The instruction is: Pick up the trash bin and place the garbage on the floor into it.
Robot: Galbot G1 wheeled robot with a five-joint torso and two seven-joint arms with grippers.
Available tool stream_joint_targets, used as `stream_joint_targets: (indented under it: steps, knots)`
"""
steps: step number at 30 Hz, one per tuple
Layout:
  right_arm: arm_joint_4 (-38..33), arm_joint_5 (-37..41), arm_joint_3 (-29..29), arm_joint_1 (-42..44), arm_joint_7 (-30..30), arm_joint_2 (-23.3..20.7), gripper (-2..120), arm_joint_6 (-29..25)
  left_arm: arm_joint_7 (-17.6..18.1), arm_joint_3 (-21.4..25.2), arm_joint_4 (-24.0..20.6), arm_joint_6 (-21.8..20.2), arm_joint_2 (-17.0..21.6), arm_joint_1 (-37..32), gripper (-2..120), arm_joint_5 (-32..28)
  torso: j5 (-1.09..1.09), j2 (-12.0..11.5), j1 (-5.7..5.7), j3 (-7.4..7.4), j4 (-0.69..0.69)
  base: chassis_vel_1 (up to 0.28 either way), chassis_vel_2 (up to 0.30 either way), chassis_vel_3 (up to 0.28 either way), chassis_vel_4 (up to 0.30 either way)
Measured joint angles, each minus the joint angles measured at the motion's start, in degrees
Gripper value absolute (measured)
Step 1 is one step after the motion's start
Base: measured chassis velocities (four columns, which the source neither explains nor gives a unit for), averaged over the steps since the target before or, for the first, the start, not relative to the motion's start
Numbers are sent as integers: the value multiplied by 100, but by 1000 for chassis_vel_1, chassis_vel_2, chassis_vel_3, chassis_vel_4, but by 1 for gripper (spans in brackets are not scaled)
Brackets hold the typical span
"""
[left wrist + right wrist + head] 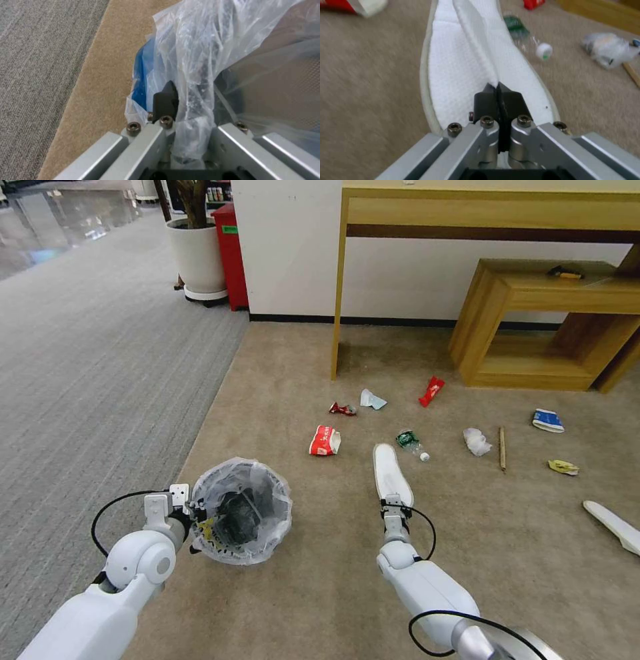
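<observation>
I have the trash bin [241,512] at lower left of the head view, sitting on or just above the beige floor [300,593], close to the border of the grey striped carpet [93,400]; I cannot tell whether it touches down. Its crinkled bag liner [200,50] spills over the rim, with a blue edge showing beneath in the left wrist view. The left gripper [195,511] is at the bin's left rim, jaws closed down on the rim and bunched liner.

The garbage lies ahead on the floor. A white slipper [391,475] is at lower centre; the right gripper [498,88] has its jaws pressed together, pinching the slipper's raised strap at its near end. Whether the slipper is lifted off the carpet I cannot tell.

Further litter, moving outward: a crushed red-white cup [325,441], a green-label bottle [411,443], a crumpled white plastic bag [477,441], a wooden stick [502,448], a yellow wrapper [563,467], a blue-white carton [547,421], two red wrappers [343,409] [431,391] and a pale scrap [372,399]. A second slipper [613,525] lies at the right edge.

Beyond, a wooden table [480,220] stands against the wall with a low wooden shelf [540,323]; a white plant pot [197,260] and red box [231,257] occupy the upper left.
</observation>
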State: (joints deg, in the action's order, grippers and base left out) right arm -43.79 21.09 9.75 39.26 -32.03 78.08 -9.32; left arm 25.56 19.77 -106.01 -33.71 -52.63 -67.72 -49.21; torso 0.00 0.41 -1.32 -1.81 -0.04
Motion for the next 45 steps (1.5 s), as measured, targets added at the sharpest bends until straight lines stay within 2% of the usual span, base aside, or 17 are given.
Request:
stream_joint_targets:
  steps: [4, 7, 12, 15, 20, 26, 31, 36, 41, 45]
  knots:
    - [-420, 159, 146, 47, -105, -153, 0, 58, 0, -14, 27, 0, 2, 55, 0, -17, -1, 0, 0, 0, -1, 0, 0, 0, 0]
    - [-1127, 396, 328, 99, -293, -424, 0, 195, 93, -83, 29, -58, 67, 153, 0, -139, -1, 0, -1, -1, 0, 0, 0, 0, 0]
    - [-1608, 545, 420, 126, -430, -632, 0, 287, 204, -186, -47, -181, 195, 275, 0, -378, -1, 0, 0, 0, 0, 0, 0, 0, 0]
    - [-1958, 635, 498, 152, -511, -771, 0, 337, 377, -275, -155, -327, 377, 404, 0, -793, -1, 0, -1, 0, -1, 0, 0, 0, 0]
    - [-2443, 704, 677, 162, -575, -1030, 0, 356, 428, -419, -185, -385, 704, 548, 0, -1002, -1, 0, -1, -1, 0, 0, 0, 0, 0]
    - [-3483, 891, 1095, -167, -747, -1587, 0, 490, 426, -475, -95, -405, 867, 728, 0, -1147, -1, 0, -1, -1, -1, 0, 0, 0, 0]
    - [-4096, 1123, 1525, -666, -837, -1896, 0, 605, 389, -474, -5, -405, 856, 761, 0, -1147, -2, 0, -1, -1, 0, 0, 0, 0, 0]
    - [-4442, 1366, 1891, -981, -903, -1892, 0, 629, 367, -499, 19, -405, 789, 785, 0, -1147, -2, 0, -1, -1, -1, 0, 0, 0, 0]
    - [-4719, 1549, 2300, -1179, -970, -1560, 0, 668, 357, -513, 81, -405, 727, 811, 0, -1160, -1, 0, -1, -1, 2, 0, 0, 0, 0]
    - [-4922, 1631, 2621, -1283, -988, -1407, 0, 674, 342, -545, 123, -404, 726, 843, 0, -1166, -2, 0, -1, -1, -1, 0, 0, 0, 0]
